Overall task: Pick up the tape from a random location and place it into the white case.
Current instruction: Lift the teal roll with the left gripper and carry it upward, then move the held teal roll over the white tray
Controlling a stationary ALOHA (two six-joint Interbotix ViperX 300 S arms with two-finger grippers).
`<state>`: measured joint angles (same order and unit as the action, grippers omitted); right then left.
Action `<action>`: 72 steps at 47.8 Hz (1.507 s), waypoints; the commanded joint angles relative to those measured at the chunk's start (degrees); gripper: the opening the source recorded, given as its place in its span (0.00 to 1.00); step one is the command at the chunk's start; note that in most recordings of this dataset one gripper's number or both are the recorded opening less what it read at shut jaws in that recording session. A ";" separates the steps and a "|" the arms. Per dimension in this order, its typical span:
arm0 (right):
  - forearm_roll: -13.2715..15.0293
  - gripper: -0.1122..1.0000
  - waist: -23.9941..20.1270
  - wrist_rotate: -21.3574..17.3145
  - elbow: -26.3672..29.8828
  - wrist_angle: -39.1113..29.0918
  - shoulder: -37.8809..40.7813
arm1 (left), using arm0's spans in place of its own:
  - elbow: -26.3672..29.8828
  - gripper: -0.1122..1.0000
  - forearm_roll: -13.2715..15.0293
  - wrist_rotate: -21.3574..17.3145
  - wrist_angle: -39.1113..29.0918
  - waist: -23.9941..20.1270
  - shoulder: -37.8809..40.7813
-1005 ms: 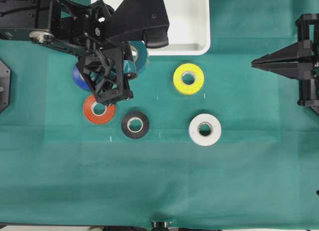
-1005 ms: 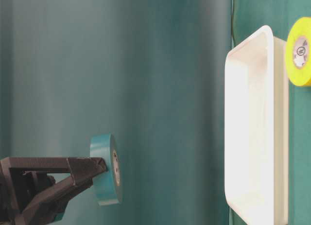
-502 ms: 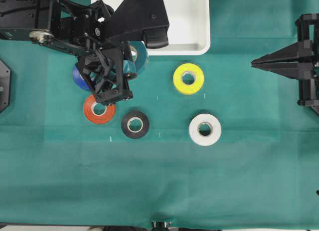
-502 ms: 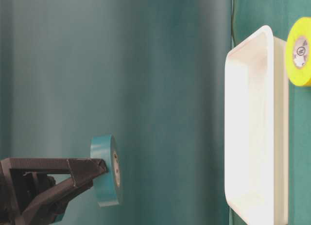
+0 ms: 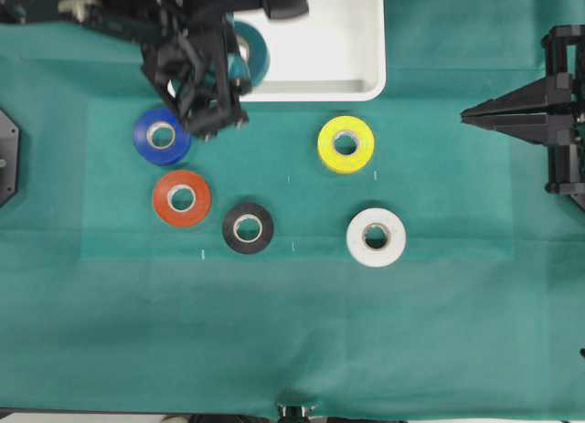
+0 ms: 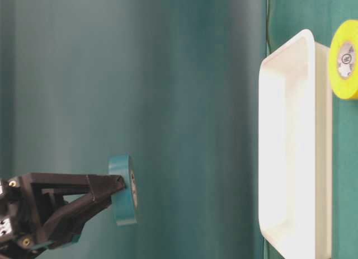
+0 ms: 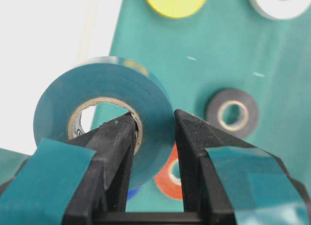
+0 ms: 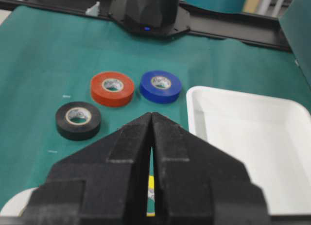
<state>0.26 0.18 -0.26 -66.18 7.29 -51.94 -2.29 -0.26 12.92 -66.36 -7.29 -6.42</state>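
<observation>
My left gripper (image 5: pixel 239 65) is shut on the teal tape (image 5: pixel 253 53), one finger through its pale core and the other against its outer wall (image 7: pixel 112 98). The roll hangs in the air over the near left corner of the white case (image 5: pixel 356 76). From table level the tape (image 6: pixel 123 189) shows edge-on, well clear of the case (image 6: pixel 291 141). My right gripper (image 5: pixel 466 117) rests at the right side of the cloth, shut with nothing in it (image 8: pixel 151 116).
On the green cloth lie a blue roll (image 5: pixel 161 135), an orange roll (image 5: pixel 181 197), a black roll (image 5: pixel 248 227), a yellow roll (image 5: pixel 345 143) and a white roll (image 5: pixel 376 237). The left arm's body covers the case's far left part.
The left gripper has carried the teal tape toward the far side, from beside the blue roll to over the case's near left corner. The blue roll is uncovered. The right gripper has not moved.
</observation>
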 commanded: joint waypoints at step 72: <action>0.00 0.10 0.09 0.09 1.76 0.09 0.26 | 3.52 0.29 -0.18 -5.54 0.18 -10.81 -0.70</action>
<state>0.26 0.18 -0.26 -66.01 7.21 -51.94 -0.26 -0.35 7.38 -66.36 -17.93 -6.33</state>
